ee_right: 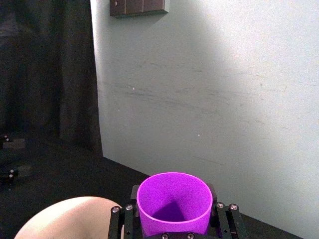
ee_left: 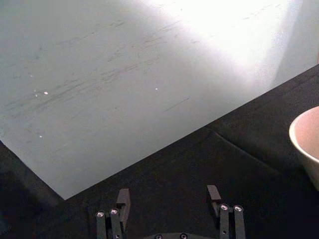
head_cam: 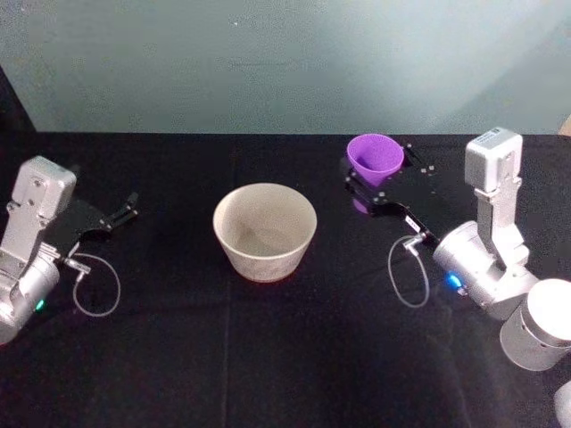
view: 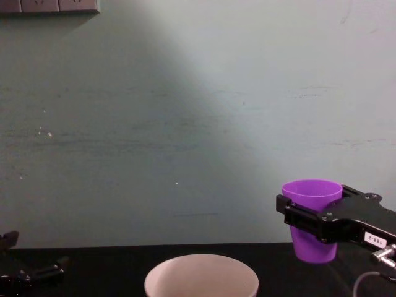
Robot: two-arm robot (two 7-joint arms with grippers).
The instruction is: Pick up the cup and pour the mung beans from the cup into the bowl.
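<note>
The purple cup [head_cam: 375,158] stands upright in my right gripper [head_cam: 382,175], right of the bowl and a little farther back. The gripper is shut on the cup's wall just under the rim, black fingers [ee_right: 122,219] on both sides of the cup [ee_right: 173,201]. From the side, the cup [view: 312,213] hangs higher than the bowl's rim [view: 202,263]. The cream bowl [head_cam: 264,232] sits at the table's middle. The mung beans are out of view; the cup's visible inside is plain purple. My left gripper [head_cam: 120,215] rests open at the left, well away from the bowl.
A black cloth covers the table [head_cam: 268,357]. A pale wall [view: 185,124] rises just behind it, with a switch plate [ee_right: 138,7] high up. Loose cables loop beside each wrist [head_cam: 96,285]. The bowl's rim [ee_left: 305,139] lies right of my left fingers [ee_left: 213,194].
</note>
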